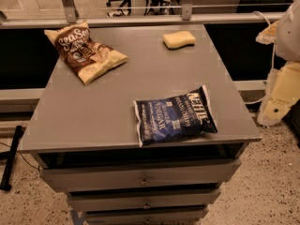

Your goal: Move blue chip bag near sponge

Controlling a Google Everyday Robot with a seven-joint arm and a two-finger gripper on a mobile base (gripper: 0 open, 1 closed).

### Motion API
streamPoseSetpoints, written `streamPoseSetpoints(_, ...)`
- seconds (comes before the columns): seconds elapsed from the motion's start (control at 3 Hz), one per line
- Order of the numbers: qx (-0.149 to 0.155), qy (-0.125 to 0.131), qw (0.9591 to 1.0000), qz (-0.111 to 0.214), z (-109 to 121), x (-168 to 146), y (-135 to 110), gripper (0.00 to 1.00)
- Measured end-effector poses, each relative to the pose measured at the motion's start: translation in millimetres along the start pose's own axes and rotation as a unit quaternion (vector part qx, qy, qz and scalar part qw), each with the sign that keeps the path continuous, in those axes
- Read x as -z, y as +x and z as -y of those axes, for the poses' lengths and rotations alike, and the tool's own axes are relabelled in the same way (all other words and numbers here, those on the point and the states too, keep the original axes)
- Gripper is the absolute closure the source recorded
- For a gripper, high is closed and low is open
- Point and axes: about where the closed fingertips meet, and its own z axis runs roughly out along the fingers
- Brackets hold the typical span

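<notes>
The blue chip bag [174,116] lies flat near the front right of the grey cabinet top [93,111], its white lettering facing up. The sponge [179,39], a small pale yellow block, lies at the back right of the top, well apart from the bag. My arm [283,90] stands off the cabinet's right side. What looks like my gripper [268,33] sits at the upper right edge of the view, right of the sponge and clear of the top. It holds nothing that I can see.
A brown-and-cream SeaSalt chip bag [84,50] lies at the back left of the top. Drawers [140,177] sit below the front edge. A metal rail [140,20] runs behind the cabinet. A black pole [11,156] leans at the lower left.
</notes>
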Motion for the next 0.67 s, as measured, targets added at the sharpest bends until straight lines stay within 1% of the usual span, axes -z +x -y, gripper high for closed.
streamPoseSetpoints(0.33,0.0,0.0,1.0,0.0,0.0,0.0,0.0,0.0)
streamPoseSetpoints(0.67,0.0,-0.001,0.9998,0.021,4.2,-12.8,-2.0,0.0)
